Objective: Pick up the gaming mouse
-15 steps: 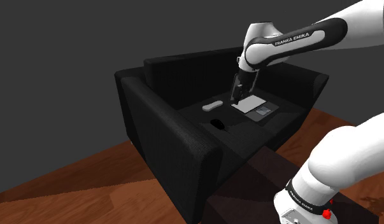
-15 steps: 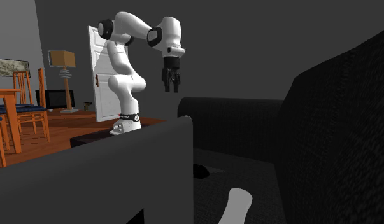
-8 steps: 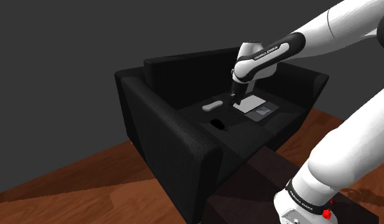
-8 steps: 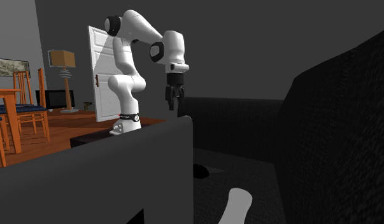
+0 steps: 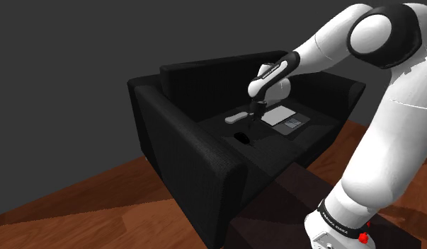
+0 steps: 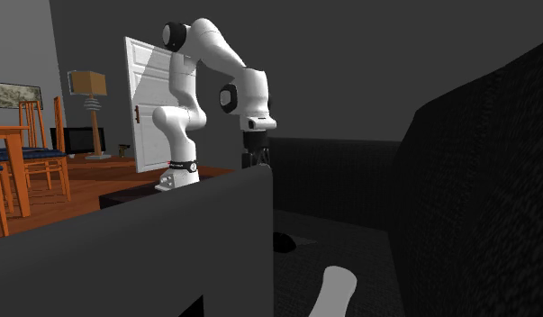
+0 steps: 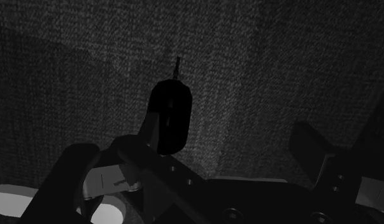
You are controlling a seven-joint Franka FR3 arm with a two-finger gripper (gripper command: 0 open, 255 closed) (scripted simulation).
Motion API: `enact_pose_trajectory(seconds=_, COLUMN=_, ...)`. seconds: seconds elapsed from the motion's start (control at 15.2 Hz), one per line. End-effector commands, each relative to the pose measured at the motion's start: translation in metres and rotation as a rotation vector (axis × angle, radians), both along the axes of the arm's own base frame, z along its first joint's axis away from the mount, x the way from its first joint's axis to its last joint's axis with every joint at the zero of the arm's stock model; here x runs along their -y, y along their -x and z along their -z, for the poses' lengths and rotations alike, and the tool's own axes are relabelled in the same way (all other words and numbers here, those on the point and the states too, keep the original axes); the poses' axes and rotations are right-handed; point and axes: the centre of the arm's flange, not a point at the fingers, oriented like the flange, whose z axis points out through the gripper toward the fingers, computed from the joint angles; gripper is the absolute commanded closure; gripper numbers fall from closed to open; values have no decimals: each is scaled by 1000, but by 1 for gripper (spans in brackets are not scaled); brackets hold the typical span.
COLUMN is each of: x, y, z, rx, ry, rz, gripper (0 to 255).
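The gaming mouse is a small black oval on the dark seat cushion of a black sofa, near the cushion's front. In the second exterior view the mouse lies just past the near sofa arm. My black gripper hangs a little above the seat, behind the mouse and apart from it. In the wrist view the mouse lies ahead of the gripper, its thin cord pointing away. The fingers stand apart with nothing between them. In the second exterior view the gripper dips behind the sofa arm.
A white elongated remote-like object lies on the seat beside the gripper. A flat white and grey device rests further back on the cushion. The sofa's arms and backrest wall in the seat. Wooden floor, chairs and a white door lie beyond.
The arm has stretched out and the gripper has come down from above the flat device toward the seat, shifting to the shoulder view's left, closer to the mouse.
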Motion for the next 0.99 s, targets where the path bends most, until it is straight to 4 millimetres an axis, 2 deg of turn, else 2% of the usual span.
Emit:
enact_pose_trajectory(seconds=0.0, x=10, y=-13, z=23, rx=4, ry=-9, rz=4, gripper=0)
enact_pose_trajectory(seconds=0.59, x=50, y=-66, z=116, rx=17, ry=-47, rz=18, gripper=0)
enact_pose_trajectory(seconds=0.92, x=50, y=-66, z=143, rx=17, ry=-47, rz=18, gripper=0)
